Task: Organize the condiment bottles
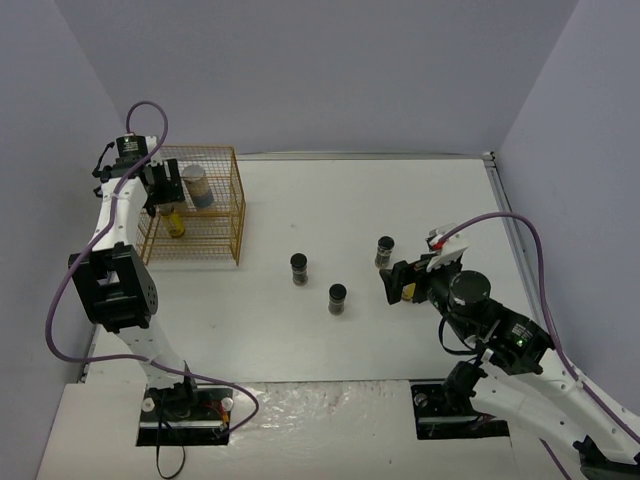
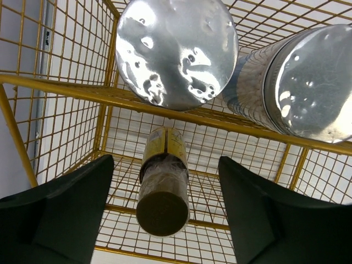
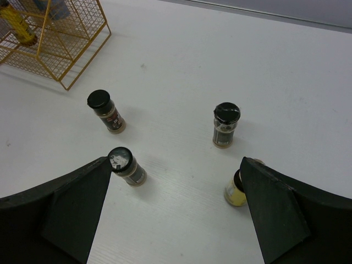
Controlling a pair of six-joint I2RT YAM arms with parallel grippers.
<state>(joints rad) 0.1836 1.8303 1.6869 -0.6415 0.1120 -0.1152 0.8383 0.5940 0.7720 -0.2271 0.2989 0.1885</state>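
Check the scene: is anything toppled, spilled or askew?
Nothing stands out. The three dark jars and yellow bottle on the table stand upright, as do those in the rack; no spill shows.

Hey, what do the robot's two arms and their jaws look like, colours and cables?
The left arm and right arm have white links, black joint housings and black bases. A purple cable loops along each. The jaws are black, broad wedges. The right arm carries a small green light and a red-and-white tag.
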